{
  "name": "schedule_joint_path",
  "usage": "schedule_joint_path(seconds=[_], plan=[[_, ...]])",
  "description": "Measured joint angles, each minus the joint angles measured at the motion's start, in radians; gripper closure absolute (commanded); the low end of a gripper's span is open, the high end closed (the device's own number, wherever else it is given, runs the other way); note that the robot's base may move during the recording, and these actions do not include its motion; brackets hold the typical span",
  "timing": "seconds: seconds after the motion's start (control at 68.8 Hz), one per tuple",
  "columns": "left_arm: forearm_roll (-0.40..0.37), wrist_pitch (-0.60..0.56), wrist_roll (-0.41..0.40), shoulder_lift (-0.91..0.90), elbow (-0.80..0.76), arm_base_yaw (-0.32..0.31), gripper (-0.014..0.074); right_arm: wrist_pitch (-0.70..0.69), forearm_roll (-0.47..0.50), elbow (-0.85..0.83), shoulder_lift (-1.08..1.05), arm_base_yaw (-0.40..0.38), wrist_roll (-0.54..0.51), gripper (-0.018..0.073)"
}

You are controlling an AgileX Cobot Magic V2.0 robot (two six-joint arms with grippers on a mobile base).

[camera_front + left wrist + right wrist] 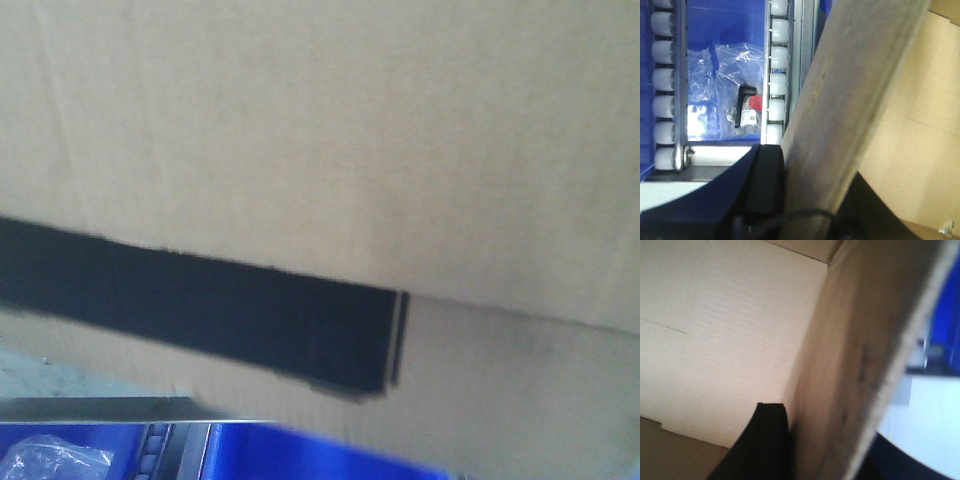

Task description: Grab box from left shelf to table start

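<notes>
The tan cardboard box (330, 130) fills the front view, tilted, and its black printed panel (200, 300) slants down to the right. My left gripper (820, 200) is shut on one upright wall of the box (850, 100), with one dark finger (765, 185) outside and the other inside. My right gripper (835, 450) is shut on the opposite wall (855, 365), and its black finger (765, 445) is inside the box. The left shelf's silver rail (100, 408) shows under the box. Beyond the right wall lies a blurred white surface (930, 415); I cannot tell whether it is the table.
Blue bins (290, 455) sit below the box. One bin (725, 75) holds clear plastic bags and a black handle (742, 105), between rows of white rollers (777, 75). The inside of the box (725, 330) looks bare.
</notes>
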Motion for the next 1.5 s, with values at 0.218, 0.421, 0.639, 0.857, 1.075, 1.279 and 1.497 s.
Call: schedule_joint_path(seconds=[0.218,0.421,0.639,0.857,1.075,1.279,1.497], plan=[[0.027,-0.007,-0.014,-0.171,0.059,0.003,0.0696,-0.097,0.010,0.000,-0.002,0.000,-0.091,0.0507],[0.017,0.022,0.028,-0.350,0.212,0.003,0.0695,-0.162,0.010,0.000,-0.039,0.001,-0.162,0.0507],[0.020,-0.015,0.026,-0.525,0.376,0.003,0.0695,-0.174,-0.039,0.010,-0.112,0.076,-0.189,0.0507],[0.039,-0.008,0.024,-0.670,0.452,0.008,0.0695,-0.209,-0.081,0.132,-0.224,0.163,-0.187,0.0507],[0.024,-0.007,0.028,-0.776,0.502,0.008,0.0695,-0.242,-0.066,0.290,-0.390,0.181,-0.180,0.0507],[-0.030,-0.016,0.063,-0.848,0.508,0.008,0.0695,-0.242,-0.060,0.318,-0.549,0.181,-0.173,0.0507],[-0.085,-0.036,0.107,-0.902,0.508,0.008,0.0695,-0.242,-0.060,0.318,-0.684,0.181,-0.164,0.0507]])
